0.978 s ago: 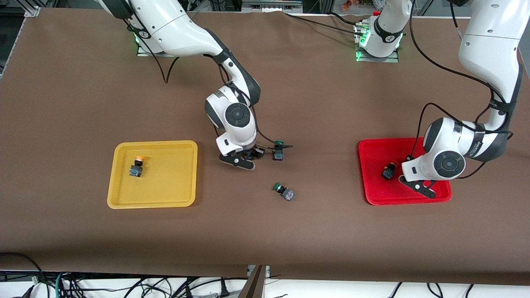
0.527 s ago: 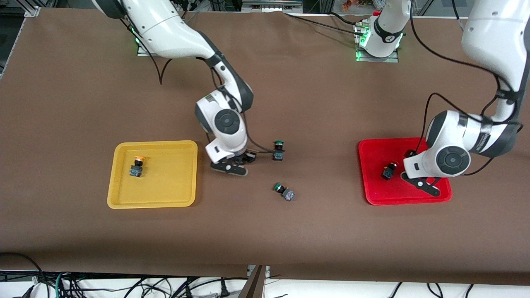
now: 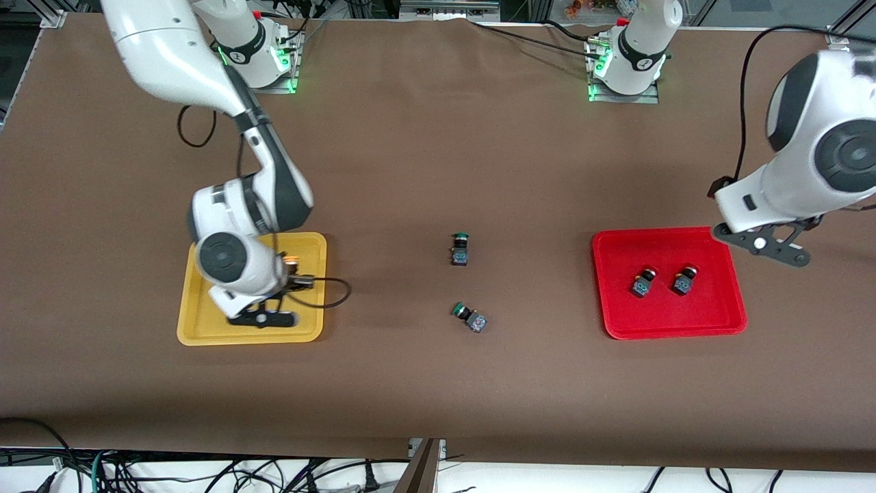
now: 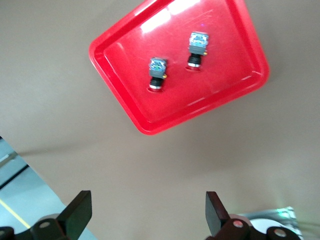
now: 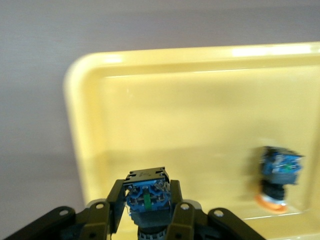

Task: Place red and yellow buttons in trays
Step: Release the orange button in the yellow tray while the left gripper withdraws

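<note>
My right gripper (image 3: 287, 270) is shut on a yellow-capped button (image 3: 291, 261) and holds it over the yellow tray (image 3: 311, 318). In the right wrist view the held button's dark body with a blue face (image 5: 146, 192) sits between the fingers, above the yellow tray (image 5: 190, 110). A second yellow-capped button (image 5: 279, 174) lies in that tray; the arm hides it in the front view. Two red-capped buttons (image 3: 643, 282) (image 3: 684, 279) lie in the red tray (image 3: 657, 320). They also show in the left wrist view (image 4: 156, 75) (image 4: 196, 47). My left gripper (image 3: 768, 245) is open and empty, high over the tray's edge at the left arm's end.
Two green-capped buttons lie on the brown table between the trays: both on their sides, one nearer the front camera. The right arm's cable (image 3: 335, 291) loops past the yellow tray's rim.
My right gripper carried a yellow-capped button from the table's middle to over the yellow tray. My left gripper let go of a red-capped button in the red tray and rose away.
</note>
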